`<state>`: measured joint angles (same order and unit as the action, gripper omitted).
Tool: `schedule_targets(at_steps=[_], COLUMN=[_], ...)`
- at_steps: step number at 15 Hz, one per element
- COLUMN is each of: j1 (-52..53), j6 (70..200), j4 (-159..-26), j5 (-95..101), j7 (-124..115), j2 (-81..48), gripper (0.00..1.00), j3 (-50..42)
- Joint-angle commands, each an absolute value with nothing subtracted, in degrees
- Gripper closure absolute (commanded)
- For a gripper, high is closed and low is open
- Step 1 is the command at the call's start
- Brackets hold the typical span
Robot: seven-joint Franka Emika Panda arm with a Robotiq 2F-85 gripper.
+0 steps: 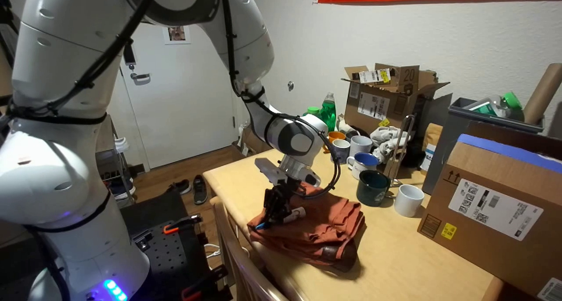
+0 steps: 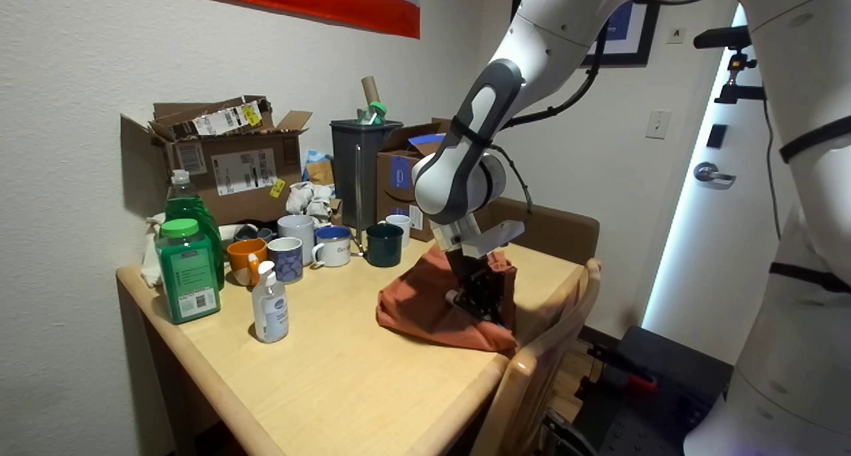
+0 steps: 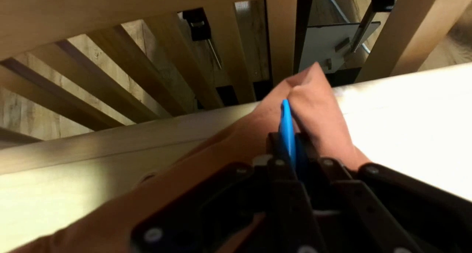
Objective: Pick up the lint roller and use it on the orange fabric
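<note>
Toward the chair points the lint roller's handle.

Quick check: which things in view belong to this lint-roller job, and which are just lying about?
Job:
lint roller, blue end showing
gripper, closed on the roller
orange fabric, beneath both

Lying about:
clear pump bottle
orange mug
dark green mug
gray bin
dark shoe

A green-capped jug, an orange mug and a pump bottle stand on the table.
</note>
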<state>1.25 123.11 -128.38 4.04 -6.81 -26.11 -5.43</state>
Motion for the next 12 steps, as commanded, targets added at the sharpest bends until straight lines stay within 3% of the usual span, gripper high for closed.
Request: schedule_targets(at_steps=[1, 12], j1=[3.1, 6.9], j6=[123.2, 123.1], j4=[-130.9, -136.6], j5=[6.5, 13.2], j7=[-9.6, -12.4], j2=[-24.1, -17.5], gripper=[0.97, 0.97], j3=[-4.3, -3.2])
